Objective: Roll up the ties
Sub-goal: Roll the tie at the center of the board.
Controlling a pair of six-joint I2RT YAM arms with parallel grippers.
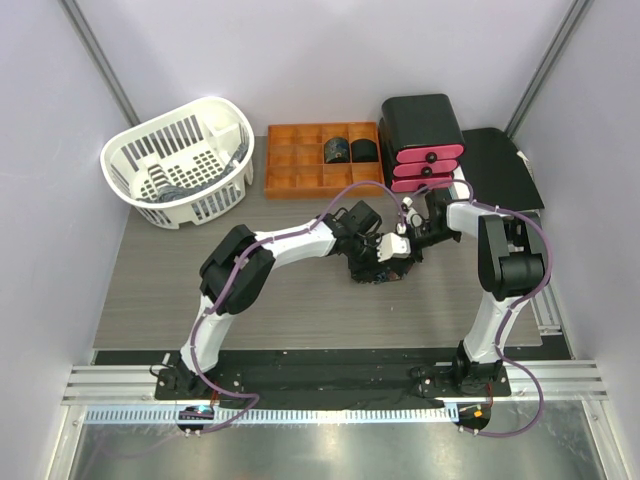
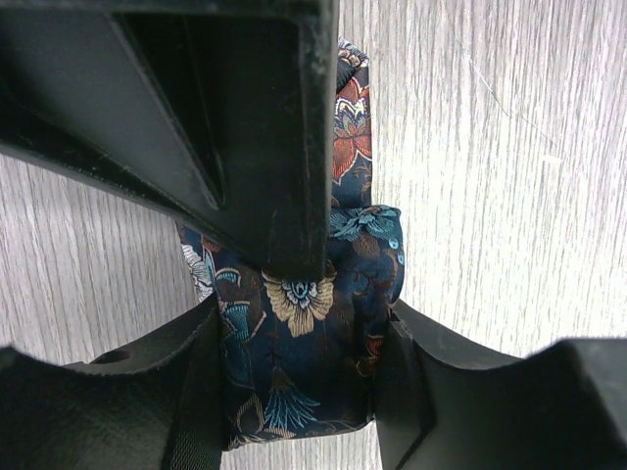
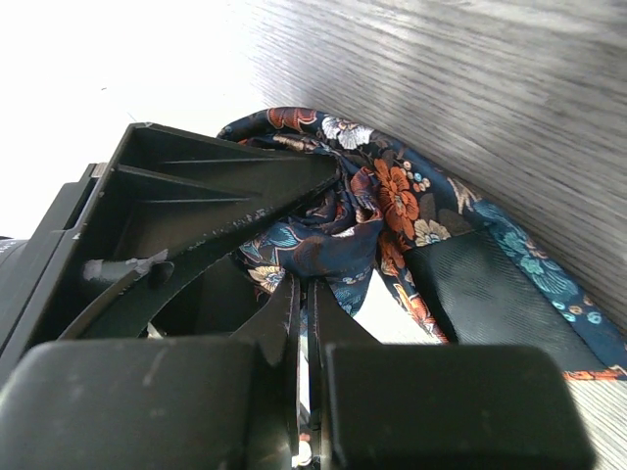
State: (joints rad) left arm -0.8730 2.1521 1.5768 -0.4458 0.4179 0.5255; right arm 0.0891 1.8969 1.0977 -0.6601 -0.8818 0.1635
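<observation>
A dark navy tie with a floral print (image 1: 366,270) lies partly rolled on the table in the middle. My left gripper (image 1: 372,247) is half open around its rolled part; in the left wrist view the roll (image 2: 294,392) sits between the two fingers (image 2: 411,392) of that gripper (image 2: 304,315). My right gripper (image 1: 404,243) meets it from the right. Its jaws (image 3: 306,286) are almost together and pinch a fold of the tie (image 3: 392,201). The loose end of the tie (image 3: 534,269) trails off over the table. Two rolled ties (image 1: 349,150) sit in the orange tray (image 1: 295,165).
A white basket (image 1: 130,160) at the back left holds more dark fabric (image 1: 172,188). A black unit with pink drawers (image 1: 424,150) stands at the back right, beside a black mat (image 1: 505,165). The two arms crowd together at the table's centre.
</observation>
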